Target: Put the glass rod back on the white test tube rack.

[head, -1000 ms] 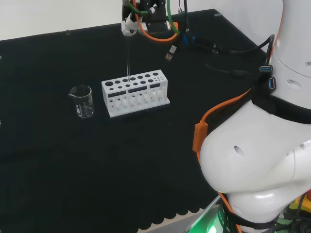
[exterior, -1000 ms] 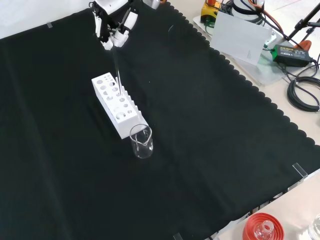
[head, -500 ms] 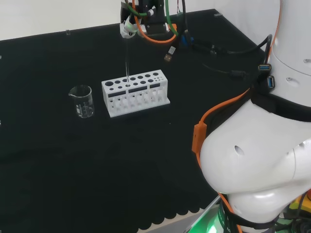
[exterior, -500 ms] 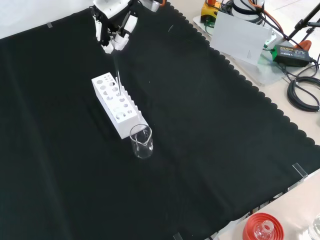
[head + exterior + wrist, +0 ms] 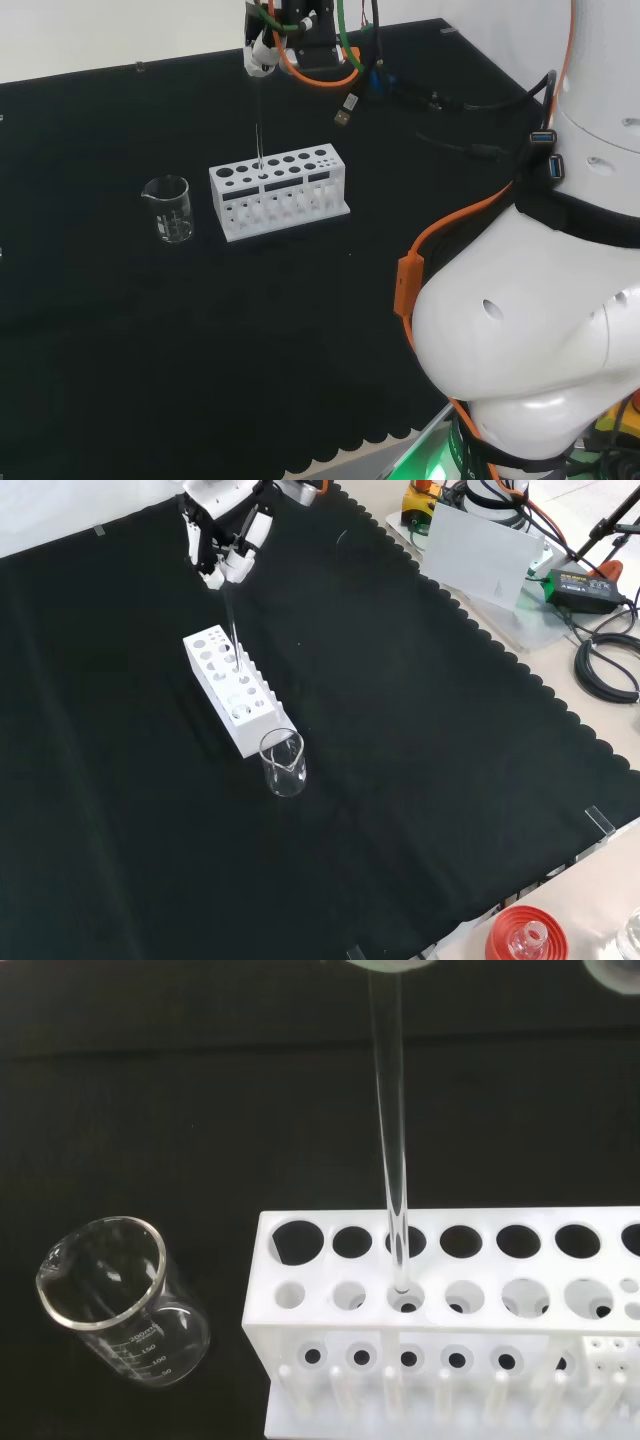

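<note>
Cloth (image 5: 420, 740), black with scalloped edge, bearing rack (image 5: 230, 688), beaker (image 5: 283, 764).

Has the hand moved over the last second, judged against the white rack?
Yes. In the front view the hand has dropped slightly toward the white rack, carrying the glass rod.

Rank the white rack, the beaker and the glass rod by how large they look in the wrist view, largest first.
1. White test tube rack, widest, cut off by the picture's edge.
2. Beaker.
3. Glass rod: long but very thin, and nearer the camera, so its rank is unsure.
</note>
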Controlling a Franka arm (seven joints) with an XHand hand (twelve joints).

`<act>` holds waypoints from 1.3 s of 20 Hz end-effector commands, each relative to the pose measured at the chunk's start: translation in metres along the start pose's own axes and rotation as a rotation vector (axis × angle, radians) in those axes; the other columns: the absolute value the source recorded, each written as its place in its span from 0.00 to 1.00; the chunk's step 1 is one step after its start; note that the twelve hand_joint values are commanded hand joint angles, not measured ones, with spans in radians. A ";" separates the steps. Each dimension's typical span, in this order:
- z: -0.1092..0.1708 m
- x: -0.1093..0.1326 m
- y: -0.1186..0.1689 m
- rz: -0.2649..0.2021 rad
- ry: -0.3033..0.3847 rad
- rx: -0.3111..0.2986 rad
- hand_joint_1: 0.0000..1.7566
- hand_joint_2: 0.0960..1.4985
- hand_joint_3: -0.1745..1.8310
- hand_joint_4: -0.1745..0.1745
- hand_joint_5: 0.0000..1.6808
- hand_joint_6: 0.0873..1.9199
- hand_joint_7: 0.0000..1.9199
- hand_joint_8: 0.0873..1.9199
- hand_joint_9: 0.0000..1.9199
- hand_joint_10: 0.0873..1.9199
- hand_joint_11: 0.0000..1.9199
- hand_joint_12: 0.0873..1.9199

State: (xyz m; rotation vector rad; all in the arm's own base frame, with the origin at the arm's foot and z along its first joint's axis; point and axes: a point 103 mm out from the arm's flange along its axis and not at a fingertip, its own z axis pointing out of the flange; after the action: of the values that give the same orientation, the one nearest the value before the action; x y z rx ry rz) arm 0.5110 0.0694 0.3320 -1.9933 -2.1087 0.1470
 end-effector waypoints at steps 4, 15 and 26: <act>0.006 0.001 0.002 0.002 -0.011 0.012 0.74 0.69 0.06 0.00 0.62 0.31 0.67 0.38 0.92 0.16 0.82 0.30; 0.014 0.001 0.002 -0.003 -0.017 0.027 0.74 0.69 0.06 0.00 0.62 0.31 0.67 0.38 0.92 0.16 0.82 0.30; 0.031 0.014 0.009 -0.024 -0.030 0.051 0.74 0.69 0.06 0.00 0.62 0.31 0.67 0.38 0.93 0.16 0.82 0.30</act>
State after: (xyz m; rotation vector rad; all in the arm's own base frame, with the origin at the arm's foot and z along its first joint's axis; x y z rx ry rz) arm 0.5090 0.0804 0.3059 -1.9585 -2.1157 0.2144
